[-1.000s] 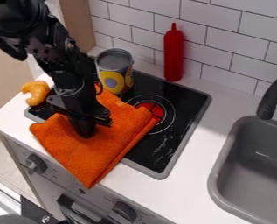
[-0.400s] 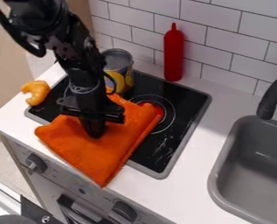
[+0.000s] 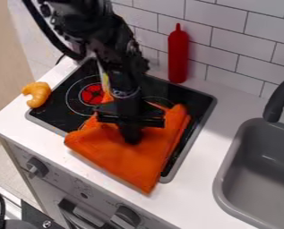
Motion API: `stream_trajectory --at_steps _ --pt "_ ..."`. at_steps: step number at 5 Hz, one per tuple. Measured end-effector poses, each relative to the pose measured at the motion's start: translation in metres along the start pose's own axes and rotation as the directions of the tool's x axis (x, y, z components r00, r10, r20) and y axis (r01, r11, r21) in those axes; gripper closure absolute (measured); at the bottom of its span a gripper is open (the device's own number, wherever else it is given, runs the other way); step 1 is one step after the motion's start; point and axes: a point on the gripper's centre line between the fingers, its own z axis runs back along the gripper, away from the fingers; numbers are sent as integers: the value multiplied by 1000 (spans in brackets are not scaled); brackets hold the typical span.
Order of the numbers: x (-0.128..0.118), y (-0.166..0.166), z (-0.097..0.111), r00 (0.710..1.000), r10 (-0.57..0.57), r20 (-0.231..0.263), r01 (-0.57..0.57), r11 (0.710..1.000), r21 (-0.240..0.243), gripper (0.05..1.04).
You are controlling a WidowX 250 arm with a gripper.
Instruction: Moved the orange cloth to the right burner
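Here, the pincer [image 3: 132, 139] grips the orange cloth [image 3: 126, 161], which spills past the stovetop [image 3: 59, 107] onto the counter [image 3: 198, 165].

The cloth [image 3: 138, 167] is coloured orange, the pincer [image 3: 131, 136] black. The black cooktop [image 3: 57, 107] is edged in grey and marked with pale rings; its burner [image 3: 91, 94] is patterned in red, with dark lines. Red is seen on the bottle [image 3: 178, 56], golden orange on the curved toy food [image 3: 37, 94]. White wall tiles [image 3: 248, 29] are outlined by dark lines.
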Motion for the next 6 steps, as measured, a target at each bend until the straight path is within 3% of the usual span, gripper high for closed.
stream_trajectory --at_steps 2,3,4,5,6 --pt "-1 -21 -5 999 32 2 -32 999 10 1032" --pt "4 -36 -6 1000 26 4 -26 1000 -9 1032" --pt "2 -51 -5 998 50 -27 -50 998 -35 1032" --pt "-8 -65 -2 998 4 -65 -6 999 -41 1032" --pt "-5 -63 1 999 -15 -46 14 1000 -27 1032"
